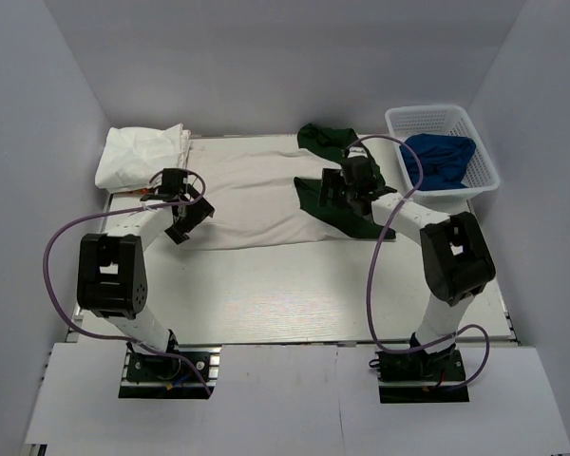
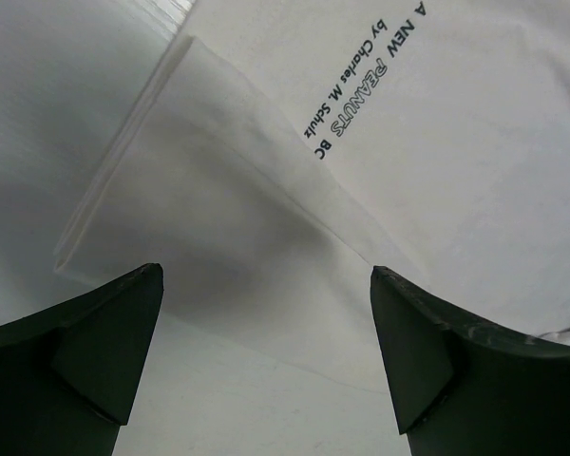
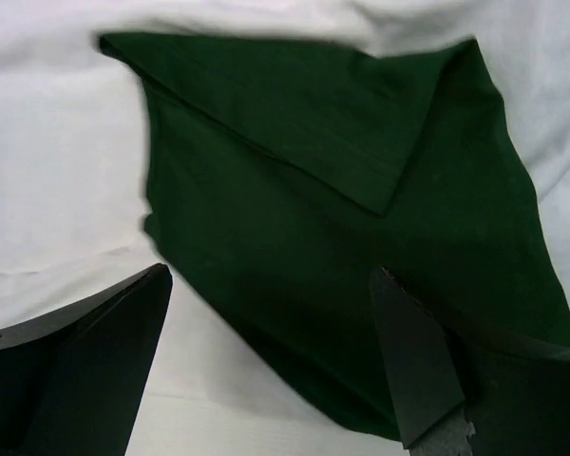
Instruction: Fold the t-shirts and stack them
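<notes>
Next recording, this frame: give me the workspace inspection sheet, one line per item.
Surface: white table, cloth across its far half.
Job's things: spread t-shirt, white with a green sleeve, lying flat mid-table; folded bundle at far left.
Clutter: white basket at far right, holding blue cloth.
Grippers: left gripper open over the shirt's white edge; right gripper open over the green sleeve; neither holds anything.
Cables: purple cables loop beside each arm.
Surroundings: plain white walls on three sides.
</notes>
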### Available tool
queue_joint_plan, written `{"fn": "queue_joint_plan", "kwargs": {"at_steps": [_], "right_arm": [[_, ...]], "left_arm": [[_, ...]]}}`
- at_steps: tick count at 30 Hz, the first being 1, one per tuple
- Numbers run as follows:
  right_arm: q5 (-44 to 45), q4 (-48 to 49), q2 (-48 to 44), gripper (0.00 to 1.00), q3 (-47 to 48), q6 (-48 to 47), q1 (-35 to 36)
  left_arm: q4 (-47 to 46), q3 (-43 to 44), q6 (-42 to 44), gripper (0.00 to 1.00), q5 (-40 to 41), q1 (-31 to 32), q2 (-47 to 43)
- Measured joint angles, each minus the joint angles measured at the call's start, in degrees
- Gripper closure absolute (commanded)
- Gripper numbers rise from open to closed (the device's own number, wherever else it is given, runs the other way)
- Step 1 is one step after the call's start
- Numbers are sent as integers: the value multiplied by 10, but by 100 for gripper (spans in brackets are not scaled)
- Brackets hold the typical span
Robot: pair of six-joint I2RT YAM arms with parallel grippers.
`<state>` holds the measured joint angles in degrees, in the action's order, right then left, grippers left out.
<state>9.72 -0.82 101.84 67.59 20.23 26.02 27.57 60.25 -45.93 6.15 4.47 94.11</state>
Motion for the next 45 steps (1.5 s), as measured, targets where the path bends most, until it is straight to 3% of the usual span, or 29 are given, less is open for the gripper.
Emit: {"fn": "queue_joint_plan", "kwargs": {"at_steps": [8, 11, 18, 19, 21, 22, 24, 27, 38, 39, 40, 42, 45], "right_arm": [[-24, -8, 94, 10, 21, 5, -45], [-45, 0, 109, 16, 37, 6, -57], [-106, 45, 136, 46, 55, 16, -72], [-111, 49, 136, 60, 55, 16, -73], [-119, 53, 137, 75, 59, 18, -74], [-121, 54, 139, 90, 63, 19, -74], [-126, 58, 141, 100, 71, 22, -76], [-123, 67, 143, 100, 79, 32, -76], [-61, 64, 232, 100, 247, 29, -90], [-57, 64, 244, 93, 268, 28, -93], [-55, 63, 258, 74, 289, 27, -95], [-56, 58, 286, 10, 334, 27, -100], [-88, 52, 315, 10, 374, 15, -107]], "left_arm": [[-3, -24, 3, 0, 5, 0, 23], [-3, -24, 3, 0, 7, 0, 30], [-4, -24, 4, 0, 10, 0, 30], [-4, -24, 4, 0, 11, 0, 30], [-4, -23, 4, 0, 12, 1, 31], [-4, -23, 5, 0, 14, 1, 31], [-4, -23, 5, 0, 16, 1, 32], [-4, -21, 5, 0, 18, 2, 34], [-2, -12, 5, 0, 28, 2, 42], [-2, -11, 5, 0, 29, 2, 43], [-1, -10, 5, 0, 30, 2, 44], [1, -7, 5, 0, 33, 2, 46], [5, -3, 5, 0, 39, 2, 48]]}}
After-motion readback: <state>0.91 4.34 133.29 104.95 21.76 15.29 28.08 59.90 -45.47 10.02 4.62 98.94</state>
